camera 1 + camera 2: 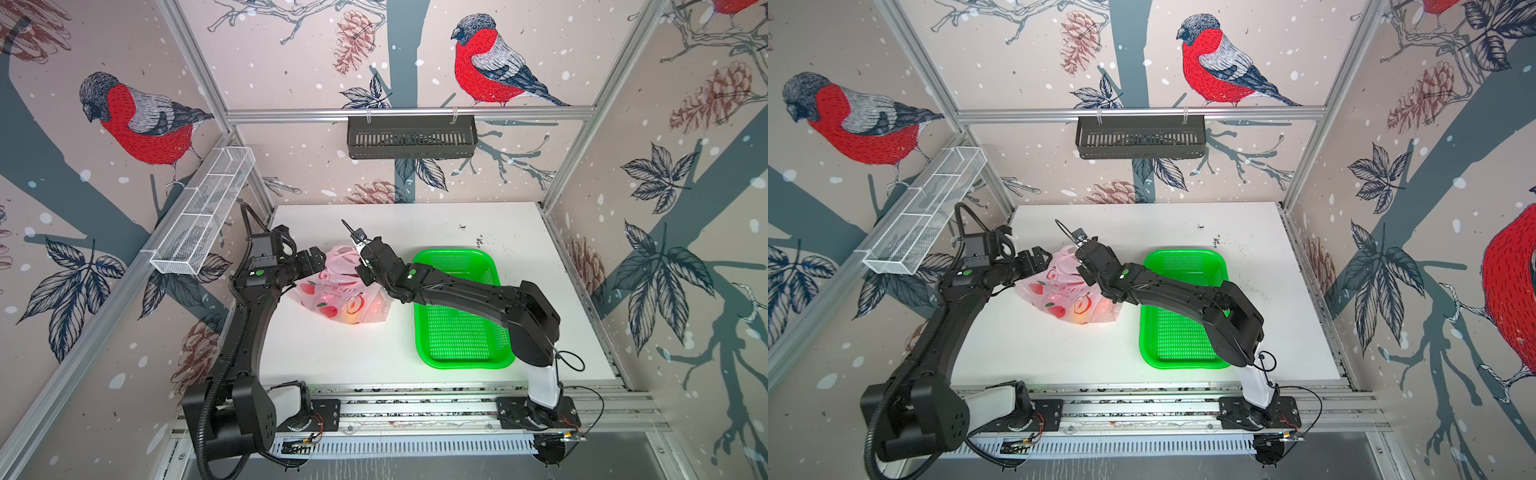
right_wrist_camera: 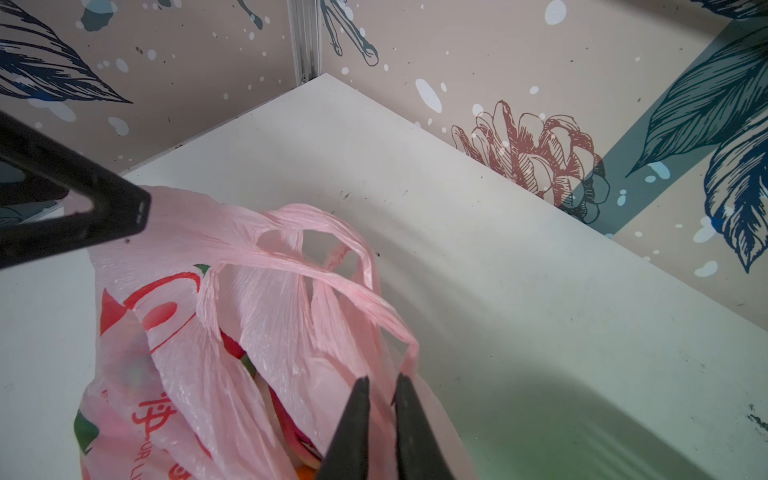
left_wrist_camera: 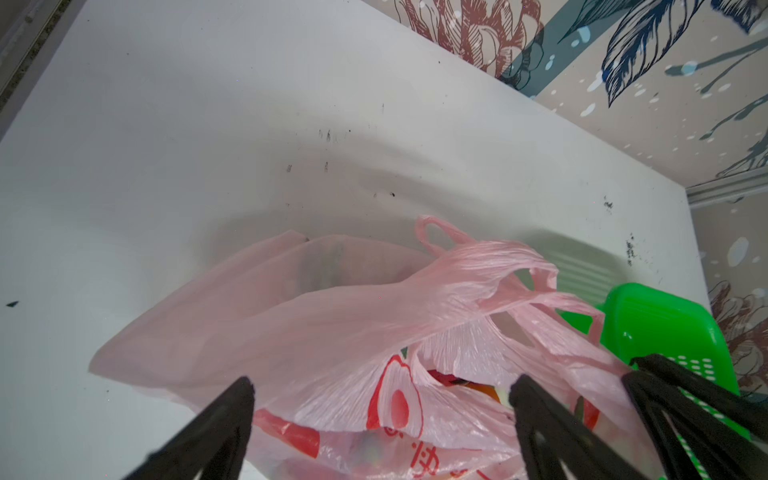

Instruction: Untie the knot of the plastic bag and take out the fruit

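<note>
The plastic bag (image 1: 337,300) lay on the white surface (image 1: 332,361) at mid-frame in both top views, just left of the green basket (image 1: 461,366), with fruit (image 1: 353,318) showing through it. The left gripper (image 3: 382,415) held its fingers wide over the bag, gripping nothing. The right gripper (image 2: 384,399) had its fingers narrow around a pink handle strip (image 2: 332,280); whether they pinched it could not be told.

Bullfinch-and-pinecone wallpaper (image 1: 145,124) covers the walls. A black rack (image 1: 411,137) hangs behind the white table (image 1: 332,353), a wire shelf (image 1: 203,212) at left
</note>
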